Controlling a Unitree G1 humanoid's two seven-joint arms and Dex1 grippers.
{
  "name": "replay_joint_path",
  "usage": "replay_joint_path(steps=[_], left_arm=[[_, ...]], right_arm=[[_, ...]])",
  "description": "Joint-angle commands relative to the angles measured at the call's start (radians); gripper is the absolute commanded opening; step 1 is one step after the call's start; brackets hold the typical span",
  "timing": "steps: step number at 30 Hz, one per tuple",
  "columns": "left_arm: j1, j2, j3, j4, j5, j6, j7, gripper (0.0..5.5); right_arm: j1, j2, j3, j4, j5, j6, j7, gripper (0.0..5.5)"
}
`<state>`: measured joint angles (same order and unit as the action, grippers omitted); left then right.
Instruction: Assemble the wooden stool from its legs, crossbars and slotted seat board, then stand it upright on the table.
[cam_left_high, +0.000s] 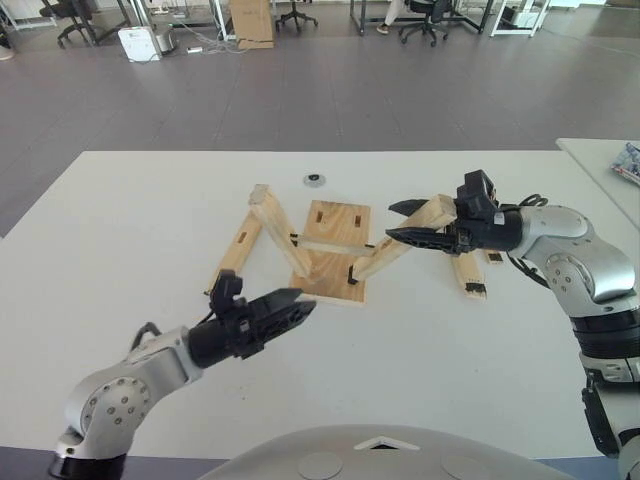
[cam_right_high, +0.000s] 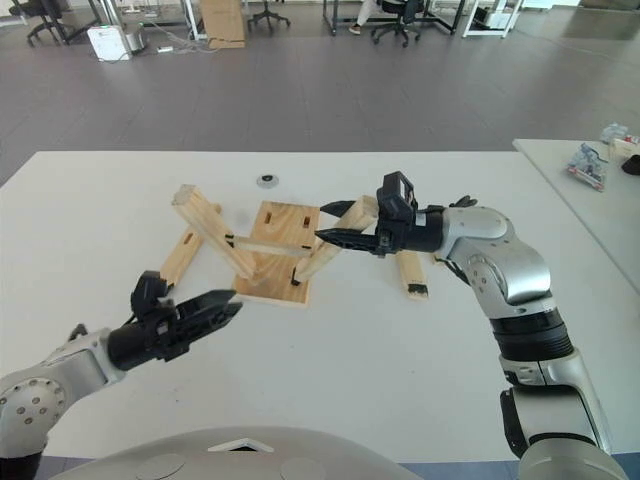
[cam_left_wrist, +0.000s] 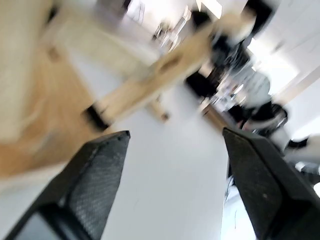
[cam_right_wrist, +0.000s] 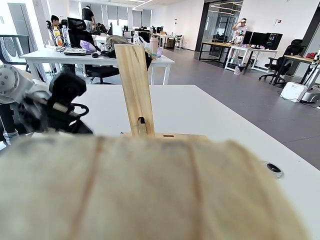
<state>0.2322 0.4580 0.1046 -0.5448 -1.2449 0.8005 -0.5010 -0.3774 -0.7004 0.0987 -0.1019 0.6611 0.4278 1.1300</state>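
A: Why is the right gripper (cam_left_high: 390, 220) out over the middle of the table (cam_left_high: 130, 220)?

B: It has the slanted leg (cam_left_high: 375, 258) between its two fingers, clenched on it as far as I can judge; the leg's near end meets the seat board (cam_left_high: 335, 220), which lies flat mid-table; the grip probably serves to steer that end into a slot.

A: And the left gripper (cam_left_high: 295, 308)?

B: Released, with nothing between its fingers; it is moving fast just near and left of the board, probably to steady the board or the left leg pair (cam_left_high: 278, 232) when the right side pushes.

A: The rest?

B: A crossbar (cam_left_high: 325, 245) runs from the left leg pair across the board; a spare leg (cam_left_high: 468, 272) lies to the right, under the right arm, likely within easy reach; the stool is a long way from standing upright.
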Motion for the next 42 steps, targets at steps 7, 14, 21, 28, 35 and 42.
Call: replay_joint_path(steps=[7, 14, 21, 28, 35, 42], left_arm=[[-0.085, -0.178, -0.093, 0.031, 0.072, -0.015, 0.286, 3.44], [-0.117, -0.238, -0.147, 0.087, 0.150, -0.007, 0.346, 3.44], [-0.134, -0.281, -0.185, 0.146, 0.243, -0.045, 0.311, 3.44], [-0.170, -0.318, -0.183, 0.171, 0.283, -0.059, 0.292, 3.44], [-0.232, -0.355, -0.169, 0.143, 0.263, -0.053, 0.270, 3.44], [-0.247, -0.368, -0.170, 0.096, 0.266, -0.051, 0.279, 3.44]], right_arm=[[0.067, -0.004, 0.130, 0.072, -0.097, 0.087, 0.021, 2.05], [0.055, 0.006, 0.135, 0.082, -0.099, 0.081, 0.018, 2.05], [0.046, 0.014, 0.140, 0.090, -0.102, 0.074, 0.020, 2.05], [0.045, 0.017, 0.146, 0.091, -0.099, 0.068, 0.028, 2.05], [0.055, 0.015, 0.152, 0.096, -0.108, 0.059, 0.030, 2.05], [0.050, 0.032, 0.165, 0.115, -0.123, 0.041, 0.015, 2.05]])
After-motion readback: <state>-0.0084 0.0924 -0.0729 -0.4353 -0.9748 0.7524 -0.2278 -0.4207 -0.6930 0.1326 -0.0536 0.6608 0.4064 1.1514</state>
